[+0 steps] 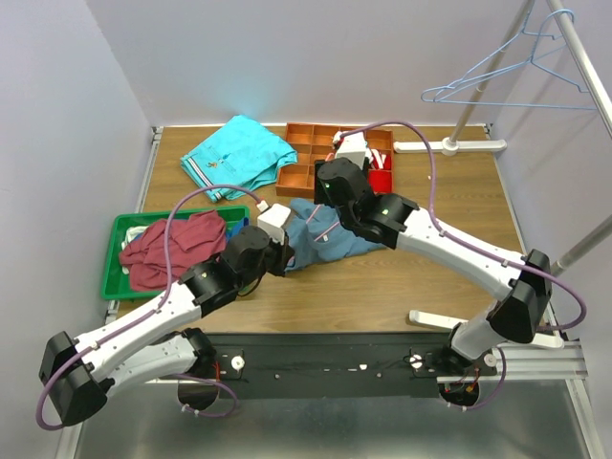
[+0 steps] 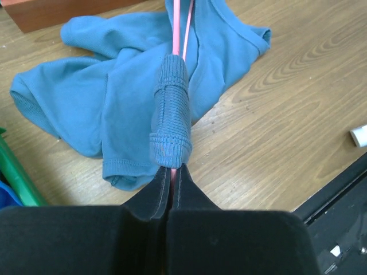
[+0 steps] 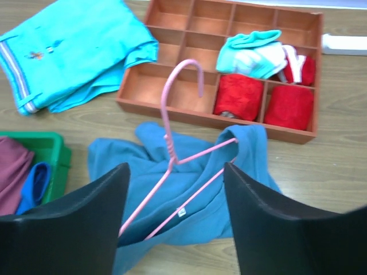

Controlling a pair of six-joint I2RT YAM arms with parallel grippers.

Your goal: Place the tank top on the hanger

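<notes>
The steel-blue tank top (image 1: pixel 330 244) lies crumpled on the wooden table; it also shows in the left wrist view (image 2: pixel 109 97) and the right wrist view (image 3: pixel 137 160). The pink hanger (image 3: pixel 166 109) is held up over it, one end tucked under the cloth and the hook pointing toward the orange tray. My left gripper (image 1: pixel 277 256) is shut on the hanger's other end (image 2: pixel 172 169), where a ribbed edge of the top (image 2: pixel 172 109) drapes over the wire (image 2: pixel 176 23). My right gripper (image 1: pixel 325 196) hovers open above the hanger (image 3: pixel 176 169), holding nothing.
An orange compartment tray (image 1: pixel 311 143) holding red and white cloths sits behind the tank top. A turquoise shirt (image 1: pixel 239 153) lies at the back left. A green bin (image 1: pixel 120 229) holds a maroon shirt (image 1: pixel 172 249). A light blue hanger (image 1: pixel 507 81) hangs on the rack at right.
</notes>
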